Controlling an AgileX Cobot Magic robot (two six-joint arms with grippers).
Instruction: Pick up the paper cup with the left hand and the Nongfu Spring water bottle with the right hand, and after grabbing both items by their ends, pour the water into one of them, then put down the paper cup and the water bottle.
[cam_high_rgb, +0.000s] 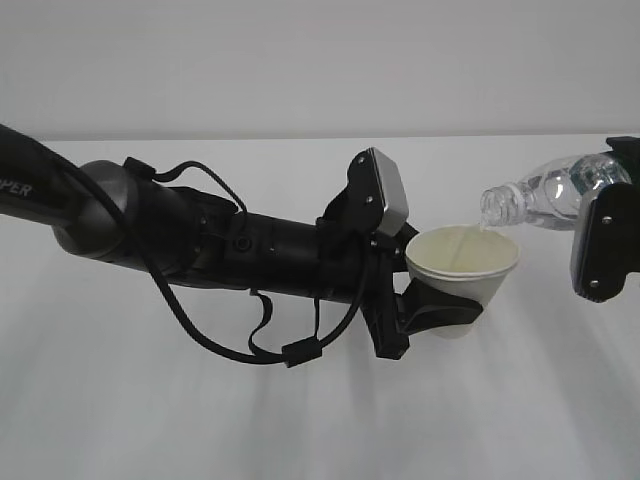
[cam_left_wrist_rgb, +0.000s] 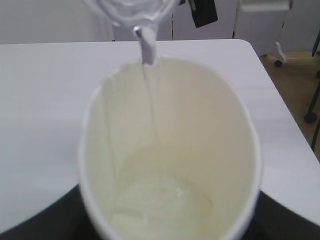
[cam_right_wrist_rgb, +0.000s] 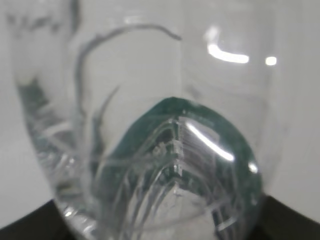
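Pouring is underway: the left hand (cam_high_rgb: 440, 310) clamps the small white paper cup (cam_high_rgb: 462, 262), and at its two o'clock the right hand (cam_high_rgb: 603, 245) grips the tilted clear ribbed plastic bottle (cam_high_rgb: 555, 192), water (cam_left_wrist_rgb: 148, 50) streaming in. Setting both down remains.

The small white tapered paper cup (cam_high_rgb: 463, 262) with a cream inside is held upright above the table, a little water pooled at its bottom. The clear ribbed plastic water bottle (cam_high_rgb: 555, 192) lies tipped nearly level, its open neck over the cup's rim, a thin stream of water (cam_left_wrist_rgb: 149, 85) running into the cup.
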